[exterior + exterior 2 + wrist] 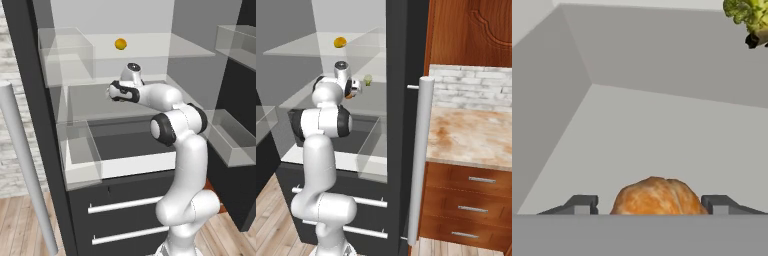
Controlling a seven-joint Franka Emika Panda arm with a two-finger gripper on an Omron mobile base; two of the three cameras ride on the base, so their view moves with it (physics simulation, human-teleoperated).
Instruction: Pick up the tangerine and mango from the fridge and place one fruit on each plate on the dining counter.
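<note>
The white arm [323,150] reaches into the open fridge [398,60]. A mango [340,42] sits on the upper glass shelf [316,50]. A green piece [368,79], possibly broccoli, lies near the wrist.

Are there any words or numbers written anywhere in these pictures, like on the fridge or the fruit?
None: no words, numbers or labels show on the fridge, the tangerine, the mango, the green broccoli-like piece or the drawers.

The tangerine [657,196] sits between the fingertips [582,204], its lower half cut off. Broccoli [751,17] is clipped by the hand view's top-right corner.
</note>
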